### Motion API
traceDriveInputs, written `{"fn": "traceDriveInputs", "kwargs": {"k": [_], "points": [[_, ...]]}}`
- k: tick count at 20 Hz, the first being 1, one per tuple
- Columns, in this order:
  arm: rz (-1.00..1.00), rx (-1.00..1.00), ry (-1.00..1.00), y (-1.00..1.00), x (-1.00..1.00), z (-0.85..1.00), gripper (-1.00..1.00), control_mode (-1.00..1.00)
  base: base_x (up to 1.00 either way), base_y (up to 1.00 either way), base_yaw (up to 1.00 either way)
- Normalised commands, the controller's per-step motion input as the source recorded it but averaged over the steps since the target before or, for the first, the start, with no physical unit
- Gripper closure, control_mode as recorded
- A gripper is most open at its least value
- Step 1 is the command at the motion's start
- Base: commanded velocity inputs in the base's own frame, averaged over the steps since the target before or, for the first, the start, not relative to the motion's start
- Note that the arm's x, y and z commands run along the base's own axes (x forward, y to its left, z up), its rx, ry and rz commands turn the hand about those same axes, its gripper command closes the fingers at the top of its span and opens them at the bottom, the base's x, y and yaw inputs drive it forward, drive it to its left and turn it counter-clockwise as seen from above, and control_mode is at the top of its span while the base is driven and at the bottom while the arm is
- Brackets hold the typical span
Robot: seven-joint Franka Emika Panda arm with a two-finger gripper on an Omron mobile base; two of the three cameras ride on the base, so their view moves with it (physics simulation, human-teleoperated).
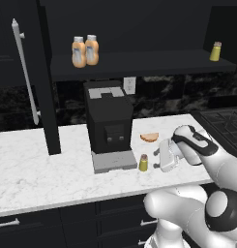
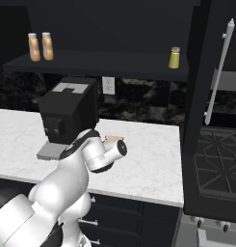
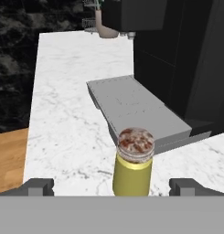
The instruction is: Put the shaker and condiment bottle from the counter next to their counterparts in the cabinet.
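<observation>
The gripper (image 3: 111, 185), jaws spread wide and grasping nothing, lines up level with the shaker (image 3: 133, 162), which stands upright just ahead of the two fingertips (image 3: 39, 185), not yet between them. The shaker (image 1: 143, 162) sits near the worktop's front edge, just beside the grey tray of the coffee machine (image 1: 109, 123), and the low sideways approach looks chosen to take it round the body rather than by its cap. The worktop (image 1: 37, 164) carries a slice of bread (image 1: 149, 137) behind it, nearer the wall. In the open cabinet (image 1: 139, 63) above, two orange bottles (image 1: 84, 50) stand together at the shelf's left end, so the condiment bottle appears already placed beside its twin. A second shaker (image 1: 215, 51) waits alone at the shelf's right end, the likely destination. Moving forward to bring the open jaws around the shaker seems the step in hand, with closing and a lift to follow.
</observation>
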Motion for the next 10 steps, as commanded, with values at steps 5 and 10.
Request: {"fn": "traceDriveInputs", "kwargs": {"k": [5,10], "points": [[0.0,0.0,0.0,0.0,0.03,-0.08,-1.0,-1.0,0.0,0.0,0.0],[0.0,0.0,0.0,0.04,0.04,-0.1,-1.0,-1.0,0.0,0.0,0.0]]}}
